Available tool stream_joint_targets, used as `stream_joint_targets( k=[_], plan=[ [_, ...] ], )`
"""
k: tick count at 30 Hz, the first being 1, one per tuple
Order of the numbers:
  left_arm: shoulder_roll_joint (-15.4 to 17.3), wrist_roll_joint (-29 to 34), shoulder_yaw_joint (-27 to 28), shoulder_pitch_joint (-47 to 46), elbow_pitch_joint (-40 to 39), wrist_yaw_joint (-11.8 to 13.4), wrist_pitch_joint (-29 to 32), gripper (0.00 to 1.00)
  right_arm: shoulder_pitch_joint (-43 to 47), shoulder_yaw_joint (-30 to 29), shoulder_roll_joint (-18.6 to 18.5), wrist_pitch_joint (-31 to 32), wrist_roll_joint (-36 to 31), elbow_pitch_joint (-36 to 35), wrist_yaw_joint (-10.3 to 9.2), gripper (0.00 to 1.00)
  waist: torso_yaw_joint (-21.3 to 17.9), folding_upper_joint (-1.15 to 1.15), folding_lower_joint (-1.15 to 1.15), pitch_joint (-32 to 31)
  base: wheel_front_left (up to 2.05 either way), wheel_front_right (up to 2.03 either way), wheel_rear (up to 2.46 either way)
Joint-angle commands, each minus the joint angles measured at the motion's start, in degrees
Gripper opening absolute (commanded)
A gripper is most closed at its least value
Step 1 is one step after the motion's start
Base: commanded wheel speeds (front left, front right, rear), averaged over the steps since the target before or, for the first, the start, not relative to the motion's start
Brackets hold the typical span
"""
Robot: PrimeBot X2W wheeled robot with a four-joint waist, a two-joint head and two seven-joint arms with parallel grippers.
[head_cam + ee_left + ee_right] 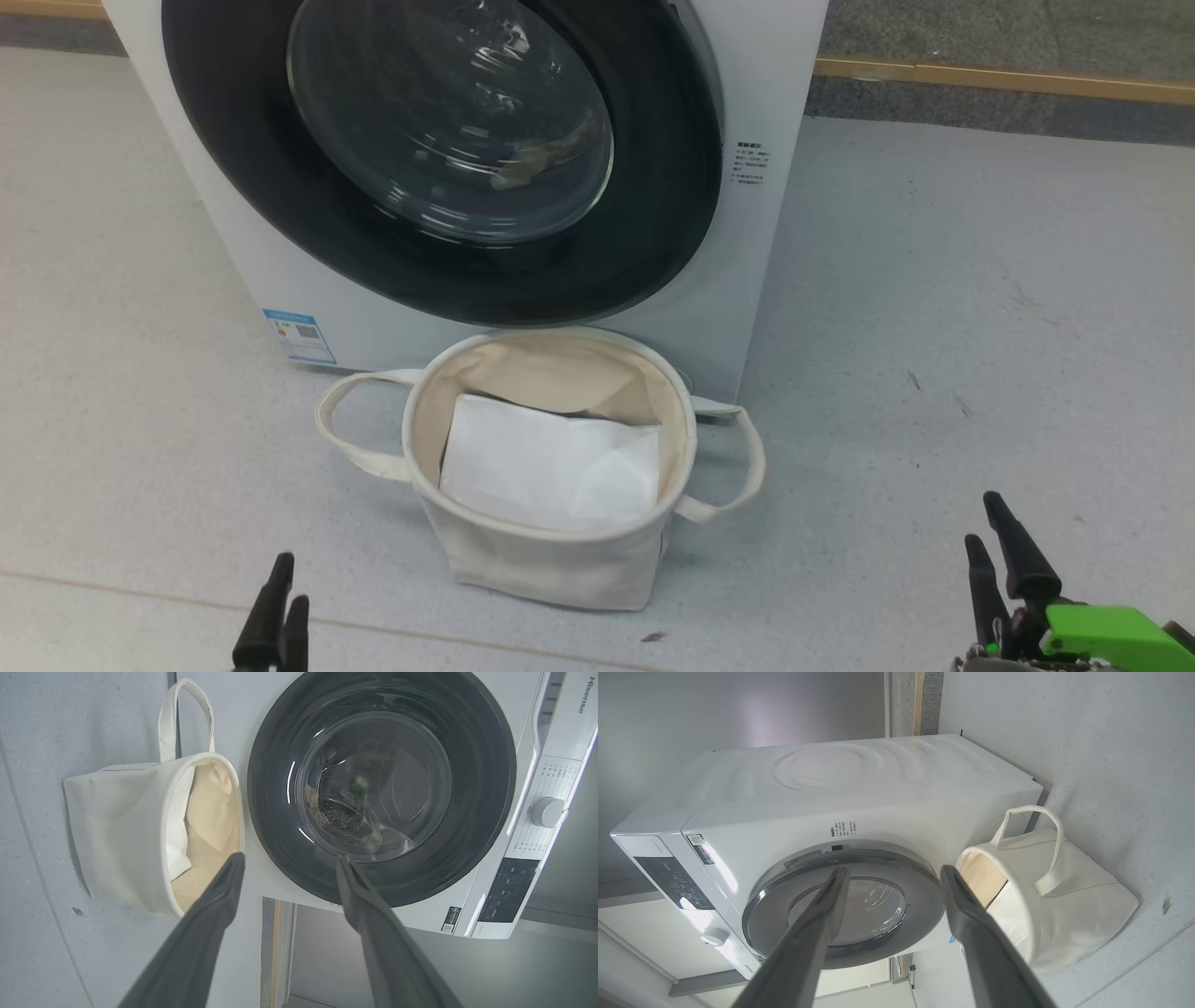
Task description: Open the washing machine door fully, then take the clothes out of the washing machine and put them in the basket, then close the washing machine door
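Note:
The white washing machine (775,56) stands ahead of me on the floor. Its round door (653,215), with a black rim and a domed glass centre, stands slightly ajar. A tan-brown patch of the clothes (551,154) shows dimly behind the glass; the print is not discernible. The cream canvas basket (541,560) sits on the floor just in front of the machine, holding a plain white folded sheet (551,462). My left gripper (288,583) (289,857) is open and empty, well short of the basket. My right gripper (980,518) (894,869) is open and empty, off to the basket's right.
A blue label sticker (299,336) marks the machine's lower left corner. The control panel knob (546,812) sits above the door. A wooden strip (999,79) runs along the wall behind. Grey floor (980,308) spreads on both sides of the machine and basket.

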Motion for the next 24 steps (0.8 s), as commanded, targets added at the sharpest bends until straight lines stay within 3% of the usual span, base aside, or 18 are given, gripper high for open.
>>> stream_joint_targets(
  k=[1, 4, 16, 24],
  plan=[
    [0.3, -0.3, 0.5, -2.7, -1.9, 0.2, -0.4, 1.0, -2.7, 0.5, -0.2, -0.7, 0.6, -1.9, 0.0, 1.0, 0.0, 0.0, 0.07, -0.1, 0.0, 0.0, 0.0],
    [0.5, -0.1, 0.6, -2.9, -2.1, 0.3, -0.7, 1.0, -3.1, 0.9, -0.2, -1.3, 0.7, -1.7, 0.0, 1.0, 0.1, 0.0, -0.03, 0.0, 0.0, 0.0, 0.0],
    [1.7, 3.8, -0.6, -3.8, -4.6, 0.4, -2.7, 1.0, -4.5, 3.5, -0.6, -3.3, -2.4, -3.7, 0.0, 1.0, 0.3, 0.0, -0.04, -0.2, 0.0, 0.0, 0.0],
    [4.5, 12.6, -4.1, -4.2, -6.7, 1.4, -4.7, 1.0, -5.5, 6.1, -1.6, -4.7, -12.4, -4.5, 0.01, 1.0, 0.3, 0.0, -0.04, -0.3, 0.0, 0.0, 0.0]
  ],
)
